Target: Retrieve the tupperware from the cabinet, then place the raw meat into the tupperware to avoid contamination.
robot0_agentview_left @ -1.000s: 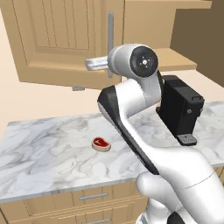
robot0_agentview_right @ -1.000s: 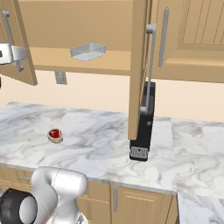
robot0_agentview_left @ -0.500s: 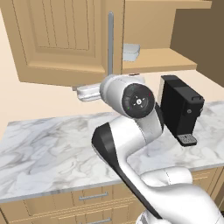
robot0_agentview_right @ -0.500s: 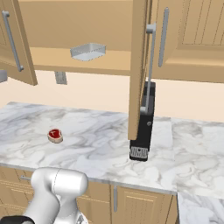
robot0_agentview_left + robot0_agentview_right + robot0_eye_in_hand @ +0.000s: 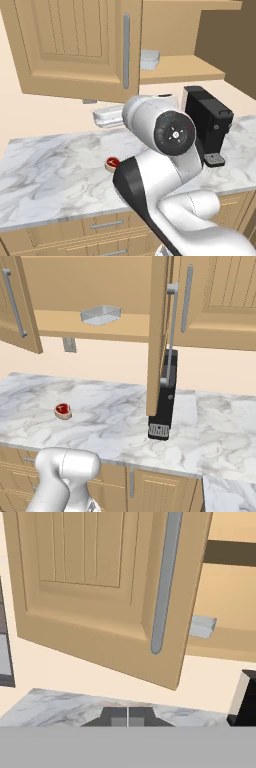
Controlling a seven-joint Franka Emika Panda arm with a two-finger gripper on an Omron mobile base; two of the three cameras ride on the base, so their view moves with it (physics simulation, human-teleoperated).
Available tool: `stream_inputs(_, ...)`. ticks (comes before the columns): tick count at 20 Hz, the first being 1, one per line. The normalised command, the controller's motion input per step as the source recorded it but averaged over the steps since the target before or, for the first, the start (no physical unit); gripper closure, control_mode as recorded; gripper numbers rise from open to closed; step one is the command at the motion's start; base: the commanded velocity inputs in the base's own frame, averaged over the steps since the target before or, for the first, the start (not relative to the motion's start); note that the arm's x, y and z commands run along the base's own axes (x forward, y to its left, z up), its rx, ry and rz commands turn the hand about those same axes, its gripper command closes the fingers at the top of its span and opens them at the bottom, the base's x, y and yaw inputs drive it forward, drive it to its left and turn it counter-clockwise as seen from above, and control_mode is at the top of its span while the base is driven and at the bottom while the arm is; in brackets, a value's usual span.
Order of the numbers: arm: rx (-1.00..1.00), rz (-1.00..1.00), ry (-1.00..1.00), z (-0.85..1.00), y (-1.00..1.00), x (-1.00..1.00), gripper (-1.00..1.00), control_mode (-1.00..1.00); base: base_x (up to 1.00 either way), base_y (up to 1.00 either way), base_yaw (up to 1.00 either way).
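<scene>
Arm's swung down and away from the cabinet (image 5: 80, 45) door, which now hangs open. Gripper (image 5: 128, 716) jaws closed on nothing, tupperware (image 5: 100, 314) still shelved, raw meat (image 5: 63, 410) still on the worktop (image 5: 115, 416).

A kitchen: marble counter (image 5: 115, 406), wood cabinet (image 5: 85, 50) (coffee machine (image 5: 207, 125) too).

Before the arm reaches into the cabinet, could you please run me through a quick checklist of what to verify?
1. Cabinet doors open: ok.
2. Tupperware in sight on the shelf: ok.
3. Gripper open for a grasp: not ok, its fingertips are shut together with nothing between them.
4. Raw meat on the counter, away from the coffee machine: ok.
5. Gripper aimed at the tupperware: not ok, it faces the left door.
</scene>
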Motion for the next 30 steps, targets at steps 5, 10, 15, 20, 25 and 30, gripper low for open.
stream_inputs(5,0.00,0.00,0.00,0.27,-0.28,-0.33,-1.00,-1.00,0.00,0.00,0.00)
stream_inputs(10,0.00,0.00,-0.03,0.26,-0.31,-0.28,-1.00,-1.00,0.00,0.00,0.00)
stream_inputs(15,-0.03,0.00,0.00,0.19,-0.40,-0.10,-1.00,-1.00,0.00,0.00,0.00)
stream_inputs(20,-0.12,0.00,0.00,0.01,-0.45,0.04,-1.00,-1.00,0.00,0.00,0.00)
stream_inputs(25,-0.19,0.01,0.00,0.00,-0.44,0.17,-1.00,-1.00,0.00,0.00,0.00)
stream_inputs(30,-0.24,0.10,-0.10,0.00,-0.39,0.16,-1.00,-1.00,0.00,0.00,0.00)
